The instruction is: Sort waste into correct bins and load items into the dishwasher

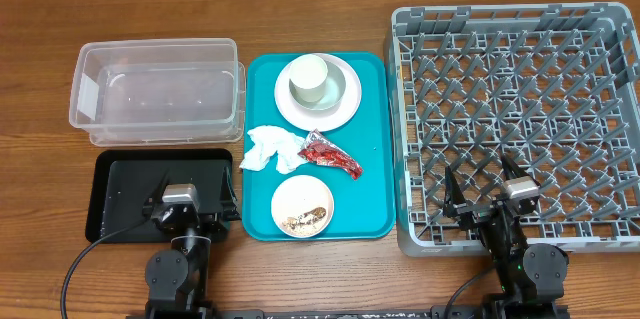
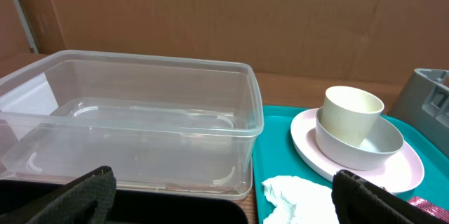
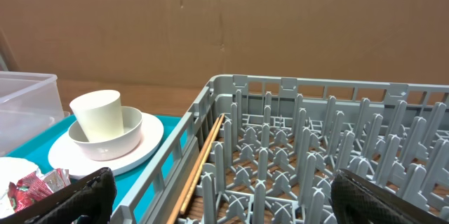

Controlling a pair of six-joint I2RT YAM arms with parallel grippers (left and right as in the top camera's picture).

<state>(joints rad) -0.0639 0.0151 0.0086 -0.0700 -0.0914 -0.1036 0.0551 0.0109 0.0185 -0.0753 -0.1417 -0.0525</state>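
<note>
While the left pincer (image 2: 224,201) and right pincer (image 1: 481,177) gape empty, a crumpled napkin (image 1: 272,149) lies beside a crinkled red wrapper (image 1: 331,153).

We saw a brown wood-grain table (image 1: 320,269) bearing a flat teal rectangular plastic serving tray (image 1: 365,209) near its middle, a plain brown cardboard wall (image 2: 210,13) standing behind, and a thin light-brown wooden stick (image 3: 196,170) lying slanted right of that tray.

tub (image 1: 160,94) clear | bin tray (image 1: 115,209) black | serving tray (image 1: 366,197) teal | wrapper (image 1: 330,152) red | napkin (image 1: 272,149) white | rack (image 1: 500,15) grey
</note>
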